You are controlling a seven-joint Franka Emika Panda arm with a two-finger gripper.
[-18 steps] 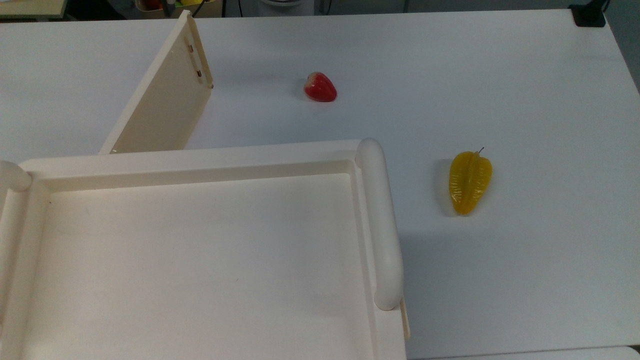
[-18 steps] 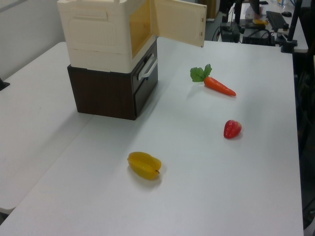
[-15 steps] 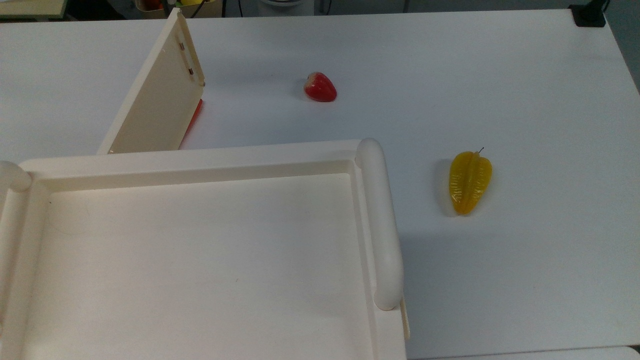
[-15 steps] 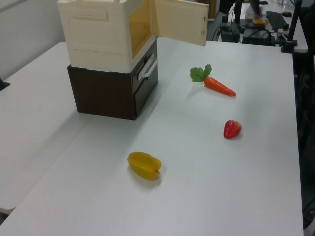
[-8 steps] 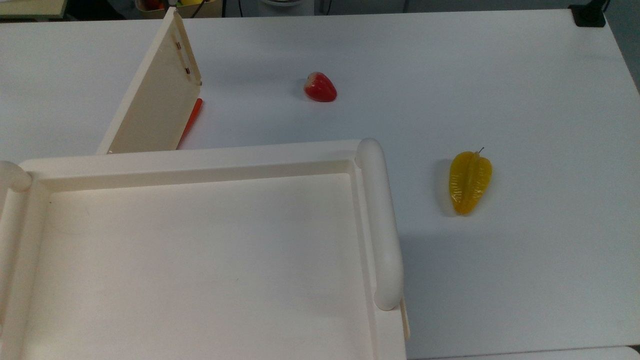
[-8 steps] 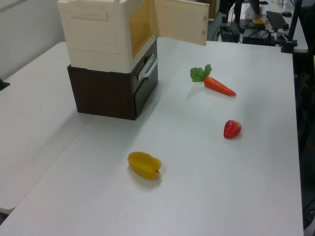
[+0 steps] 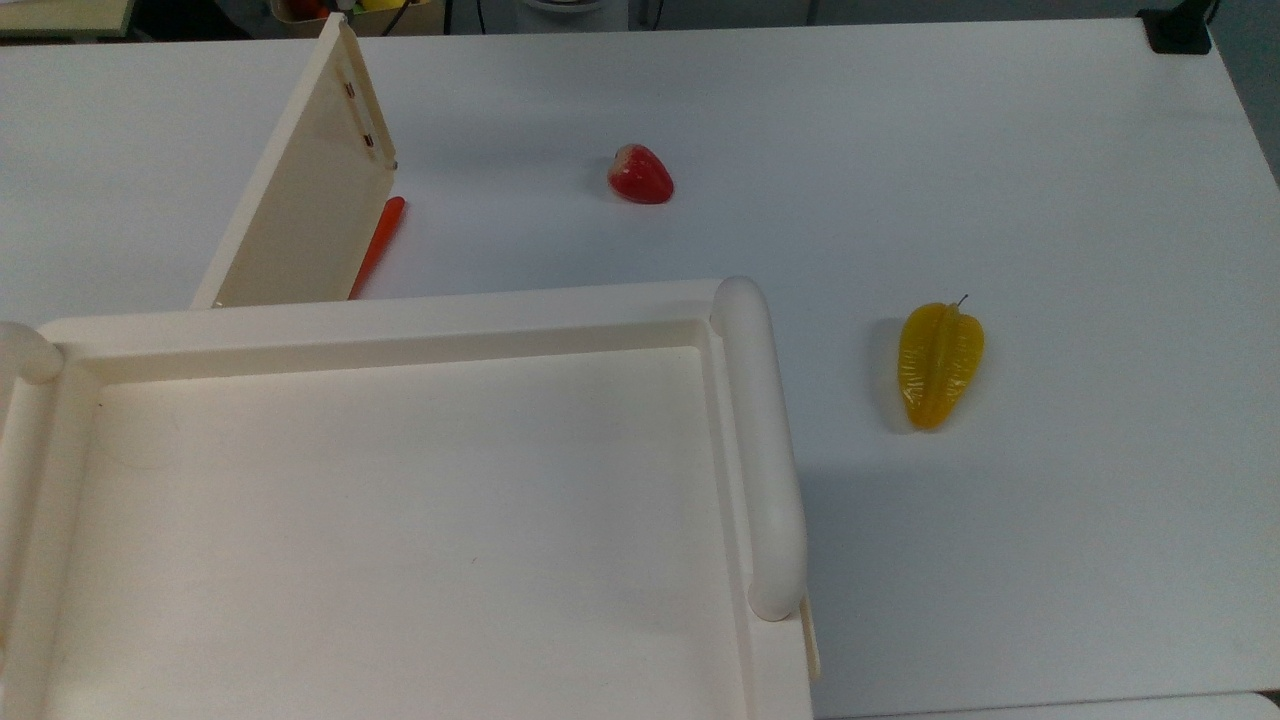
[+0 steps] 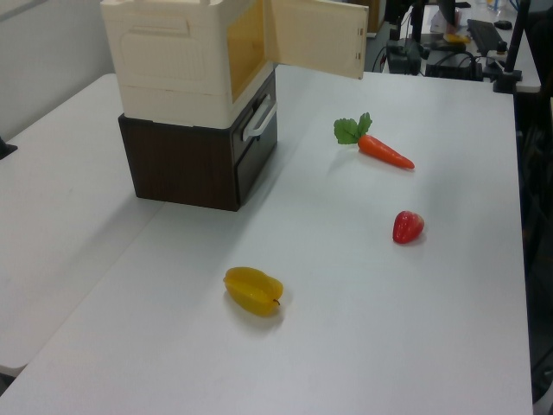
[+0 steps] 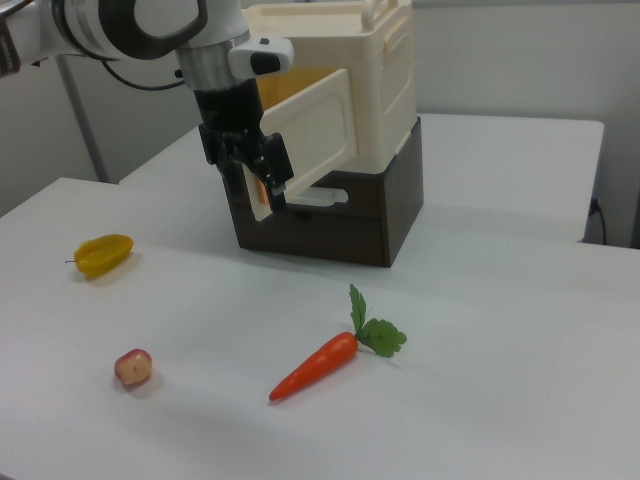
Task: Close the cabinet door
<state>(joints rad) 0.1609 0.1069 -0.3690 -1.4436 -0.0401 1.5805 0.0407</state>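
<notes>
The cabinet door [image 7: 300,190] has swung slightly further from the strawberry [image 7: 640,174], uncovering more carrot [image 7: 377,245]. The gripper [image 9: 262,190] sits at the door's free edge; jaws' state unclear.

Cream cabinet [image 8: 173,60] on a dark brown base [image 8: 186,164]; orange carrot [image 9: 315,366] with green leaves; red strawberry [image 7: 640,175]; yellow starfruit [image 7: 938,364]; white counter [image 7: 900,150]

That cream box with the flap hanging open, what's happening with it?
A robot arm has its end effector at the free edge of the cabinet door, by the handle. The door stands wide open on the cabinet, which sits on a dark brown drawer unit. A carrot, a strawberry and a yellow starfruit lie loose on the white table.
</notes>
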